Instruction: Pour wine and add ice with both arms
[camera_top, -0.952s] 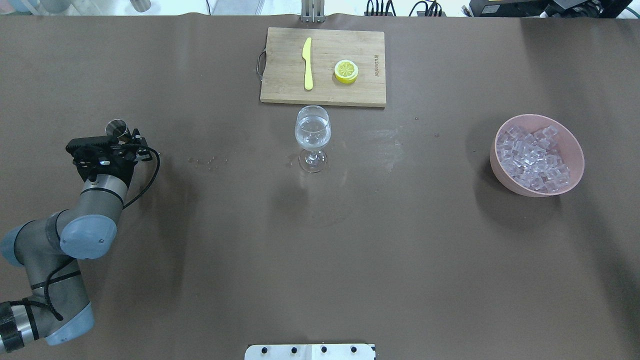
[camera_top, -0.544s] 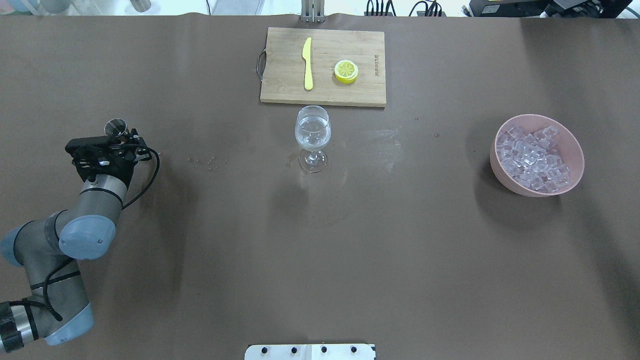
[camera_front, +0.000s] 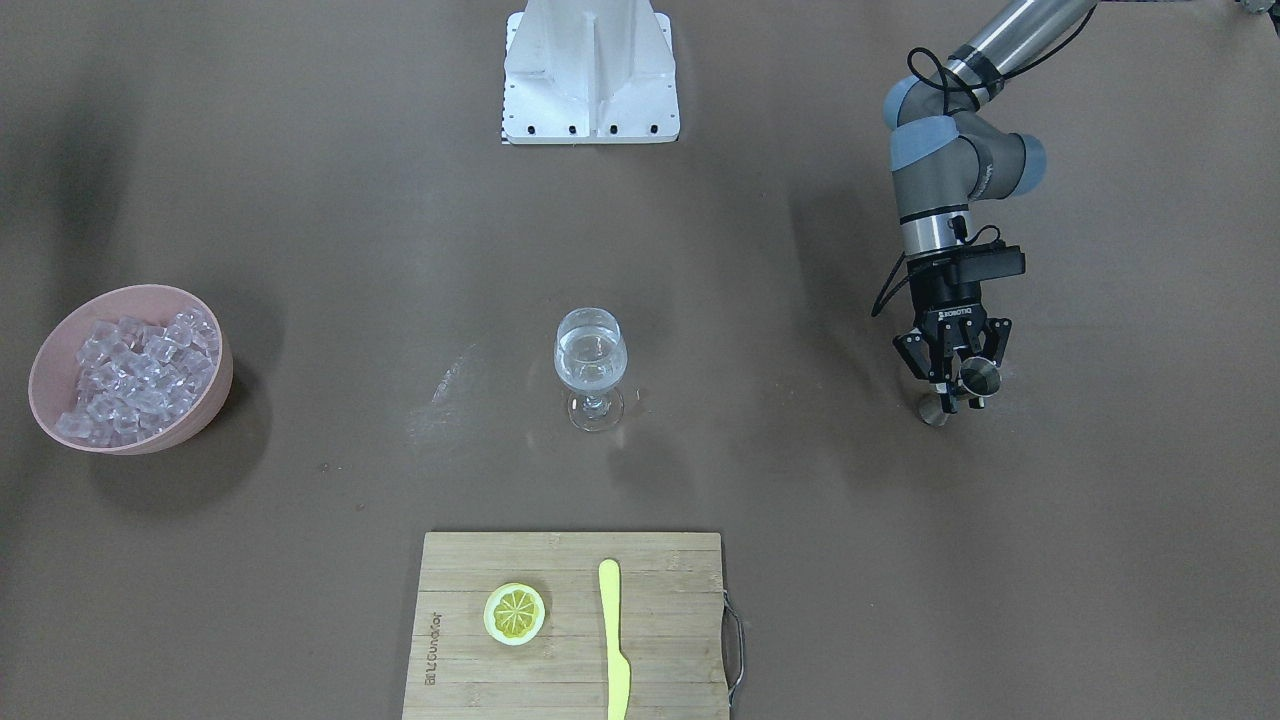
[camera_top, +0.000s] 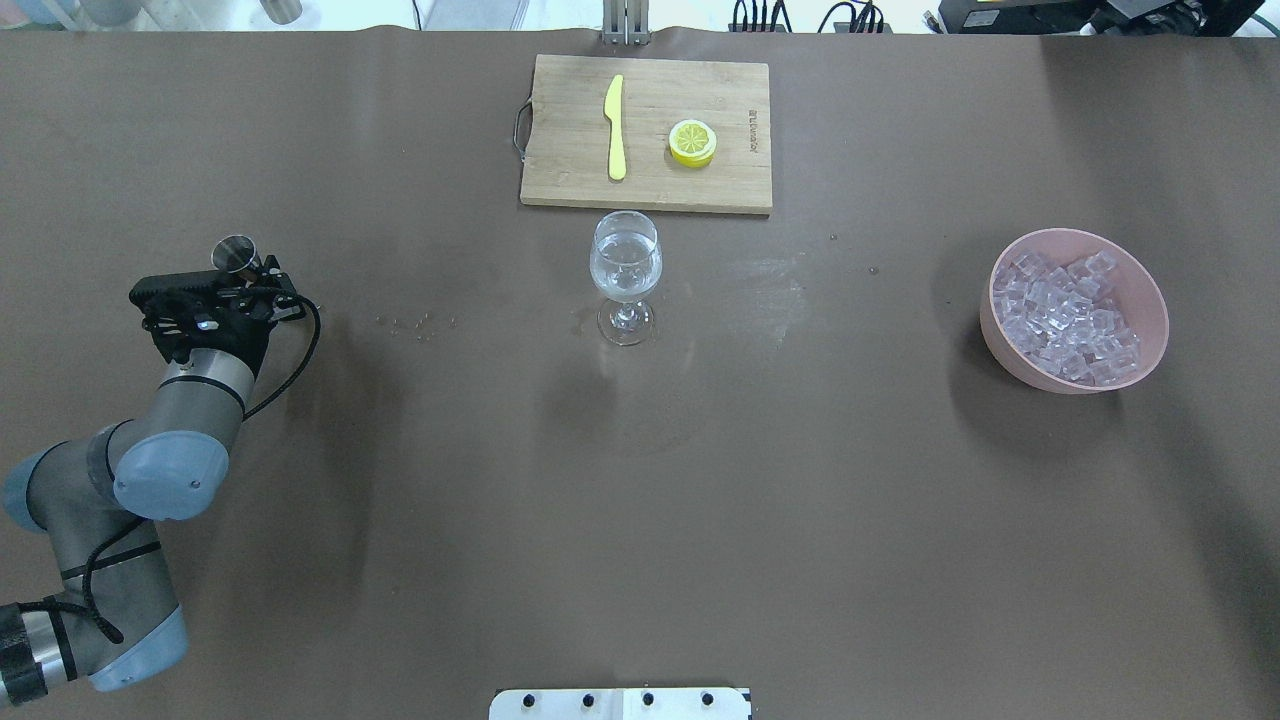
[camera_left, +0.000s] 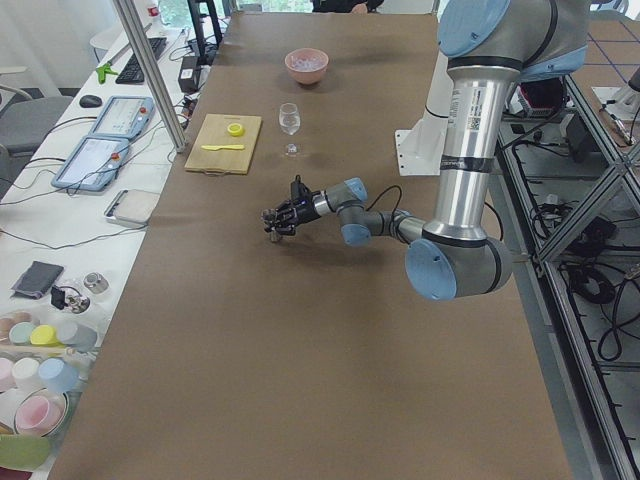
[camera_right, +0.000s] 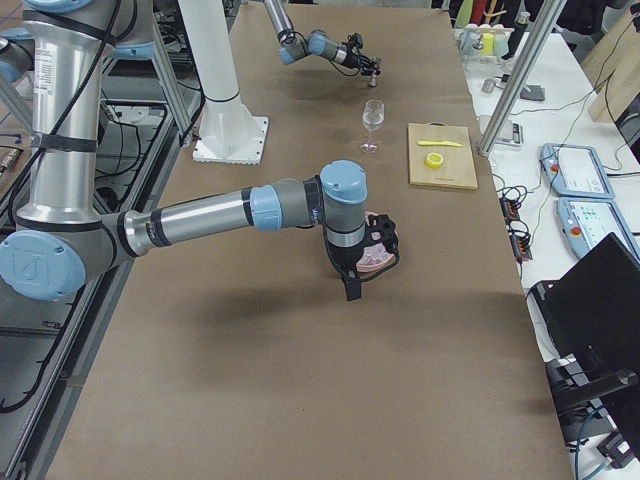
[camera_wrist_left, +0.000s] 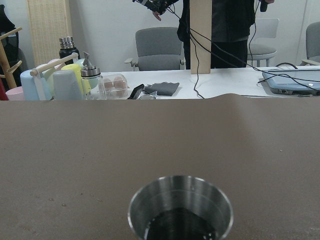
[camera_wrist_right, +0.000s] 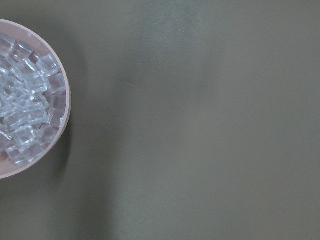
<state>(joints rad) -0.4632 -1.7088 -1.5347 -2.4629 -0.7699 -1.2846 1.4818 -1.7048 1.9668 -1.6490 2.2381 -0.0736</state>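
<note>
A wine glass (camera_top: 626, 268) stands mid-table, its bowl partly filled with clear wine (camera_front: 590, 368). My left gripper (camera_front: 958, 392) is at the table's left side, reaching out level, shut on a small metal cup (camera_top: 236, 253). The cup is upright, low over the table, and fills the bottom of the left wrist view (camera_wrist_left: 180, 207). A pink bowl (camera_top: 1080, 234) heaped with ice cubes (camera_top: 1068, 322) sits at the right. My right gripper (camera_right: 365, 268) hangs over the bowl; I cannot tell whether it is open. The right wrist view shows only ice (camera_wrist_right: 27, 107) at its left edge.
A wooden cutting board (camera_top: 560, 130) with a yellow knife (camera_top: 614, 125) and a lemon half (camera_top: 692, 142) lies behind the glass. Small drops (camera_top: 415, 323) mark the table between cup and glass. The white pedestal (camera_front: 590, 70) is at the robot's side.
My left arm has shifted very slightly to the left; the cup stays where it was. The glass and the bowl have not moved.
</note>
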